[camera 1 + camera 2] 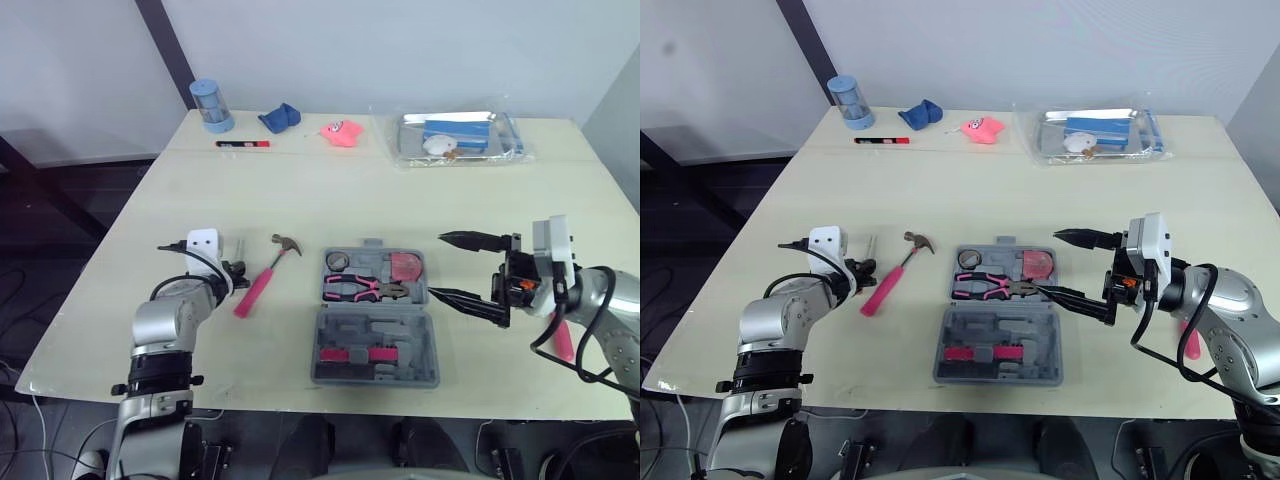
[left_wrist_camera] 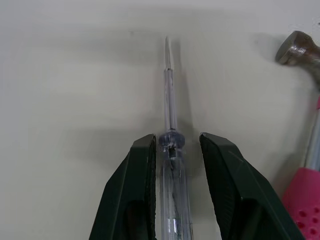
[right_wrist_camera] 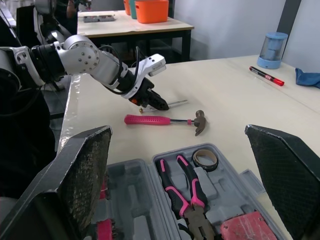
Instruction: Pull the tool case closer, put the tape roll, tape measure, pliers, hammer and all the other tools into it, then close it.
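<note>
Left gripper: the left gripper [image 2: 176, 139] is low on the table [image 1: 400, 200]. Its fingers are apart and straddle the clear handle of a screwdriver [image 2: 172, 195], with a gap visible on one side, so it is not clamped yet.
Right gripper: the right gripper [image 1: 465, 268] hovers just off the right side of the tool case [image 1: 375, 375]. Its fingers are spread wide and it holds nothing.
Tool case: it is open in front of the robot and between the two arms. The tape roll [image 1: 338, 261], pliers [image 1: 365, 289] and tape measure [image 1: 405, 267] already lie in its far half.
Still out: the hammer [image 1: 262, 278] lies on the table just beside the screwdriver, between the left gripper and the case. A pink object [image 1: 1185, 340] shows under the right forearm; I cannot tell what it is.
Risk, slip: the handle is smooth, round and thin. If the fingers close off-centre it will likely roll aside or squirt out forwards.
Risk, tilt: the grip sits near the collar, and the long shaft beyond it may droop once lifted and then catch the case rim.
Risk, knock: the hammer head is close beside the screwdriver. A sideways swing towards the case could push the hammer or drag it along.
Risk, case: the right gripper's lower finger is close to the case edge. A stray move could shift the case or jog the pliers out of their slot.
Risk, closing: anything left proud of its recess will likely stop the lid from shutting.
</note>
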You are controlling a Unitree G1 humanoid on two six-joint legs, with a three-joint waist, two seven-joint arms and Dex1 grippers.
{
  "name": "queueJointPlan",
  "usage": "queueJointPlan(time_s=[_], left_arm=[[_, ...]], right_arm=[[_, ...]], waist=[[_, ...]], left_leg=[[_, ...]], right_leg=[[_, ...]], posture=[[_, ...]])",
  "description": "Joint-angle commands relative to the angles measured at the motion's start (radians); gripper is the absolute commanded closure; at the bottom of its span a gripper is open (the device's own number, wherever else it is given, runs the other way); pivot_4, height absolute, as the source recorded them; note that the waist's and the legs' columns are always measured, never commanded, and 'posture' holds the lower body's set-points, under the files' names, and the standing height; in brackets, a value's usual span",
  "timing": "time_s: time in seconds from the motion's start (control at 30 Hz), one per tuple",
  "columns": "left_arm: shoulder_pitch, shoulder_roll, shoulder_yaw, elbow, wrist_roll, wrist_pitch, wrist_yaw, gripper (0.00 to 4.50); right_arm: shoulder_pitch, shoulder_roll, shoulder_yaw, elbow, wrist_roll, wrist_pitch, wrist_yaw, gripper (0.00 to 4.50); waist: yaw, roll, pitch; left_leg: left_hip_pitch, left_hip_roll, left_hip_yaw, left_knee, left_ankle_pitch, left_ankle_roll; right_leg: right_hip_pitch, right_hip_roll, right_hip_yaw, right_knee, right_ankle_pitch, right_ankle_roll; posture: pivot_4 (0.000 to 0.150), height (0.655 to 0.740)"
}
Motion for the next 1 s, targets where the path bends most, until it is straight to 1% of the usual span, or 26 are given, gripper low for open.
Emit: queueJointPlan(time_s=[0.03, 0.2, 0.4, 0.63, 0.67, 0.73, 0.77, 0.83, 1.0], left_arm=[[-0.016, 0.006, 0.024, 0.007, 0.012, -0.031, 0.002, 2.97], [-0.028, 0.005, 0.008, 0.059, 0.017, -0.041, -0.02, 2.97], [-0.024, 0.002, 0.028, 0.086, 0.02, -0.033, 0.0, 2.97], [0.004, -0.012, 0.045, 0.037, 0.012, 0.002, 0.013, 2.97], [0.007, -0.012, 0.046, 0.032, 0.013, 0.004, 0.015, 3.4], [0.017, -0.014, 0.051, 0.028, 0.012, 0.006, 0.018, 3.85], [0.02, -0.015, 0.052, 0.027, 0.012, 0.006, 0.019, 4.33], [0.023, -0.016, 0.055, 0.023, 0.014, 0.007, 0.02, 4.5], [0.04, -0.005, 0.086, -0.009, -0.001, -0.018, -0.003, 4.5]], right_arm=[[0.002, -0.005, -0.019, -0.025, 0.0, -0.009, -0.004, 0.0], [0.003, -0.002, -0.023, -0.025, 0.0, -0.009, -0.007, 0.0], [0.009, -0.009, -0.033, -0.036, 0.011, -0.001, -0.005, 0.0], [0.01, -0.012, -0.037, -0.039, 0.009, -0.003, -0.007, 0.0], [0.009, -0.011, -0.036, -0.038, 0.008, -0.003, -0.007, 0.0], [0.008, -0.008, -0.032, -0.035, 0.005, -0.006, -0.008, 0.0], [0.007, -0.007, -0.03, -0.034, 0.003, -0.008, -0.008, 0.0], [0.006, -0.006, -0.029, -0.033, 0.002, -0.009, -0.008, 0.0], [0.006, -0.004, -0.031, -0.03, 0.002, -0.012, -0.008, 0.0]], waist=[[0.0, 0.0, 0.0], [0.0, 0.0, 0.0], [0.0, 0.0, 0.0], [-0.002, 0.0, 0.0], [-0.002, 0.0, 0.0], [-0.002, 0.0, 0.0], [-0.002, 0.0, 0.0], [-0.001, 0.0, 0.0], [-0.004, 0.0, 0.0]], left_leg=[[0.0, 0.0, 0.0, 0.0, 0.0, 0.0], [0.0, 0.0, 0.0, 0.0, 0.0, 0.0], [0.0, 0.0, 0.0, 0.0, 0.0, 0.0], [0.0, 0.0, 0.001, 0.0, 0.0, 0.0], [0.0, 0.0, 0.001, 0.0, 0.0, 0.0], [0.0, 0.0, 0.001, 0.0, 0.0, 0.0], [0.0, 0.0, 0.001, 0.0, 0.0, 0.0], [0.0, 0.0, 0.001, 0.0, 0.0, 0.0], [0.0, 0.0, 0.002, 0.0, 0.0, 0.0]], right_leg=[[0.0, 0.0, 0.0, 0.0, 0.0, 0.0], [-0.001, 0.0, 0.0, 0.001, 0.0, 0.0], [-0.001, 0.0, 0.001, 0.001, 0.0, 0.0], [-0.001, 0.0, 0.002, 0.001, 0.0, 0.0], [-0.001, 0.0, 0.002, 0.001, 0.0, 0.0], [-0.001, 0.0, 0.002, 0.001, 0.0, 0.0], [-0.002, 0.0, 0.002, 0.001, 0.0, 0.0], [-0.002, 0.0, 0.002, 0.001, 0.0, 0.0], [-0.002, 0.0, 0.003, 0.001, 0.0, 0.0]], posture=[[0.15, 0.74], [0.15, 0.74], [0.15, 0.74], [0.15, 0.74], [0.15, 0.74], [0.15, 0.74], [0.15, 0.74], [0.15, 0.74], [0.15, 0.74]])
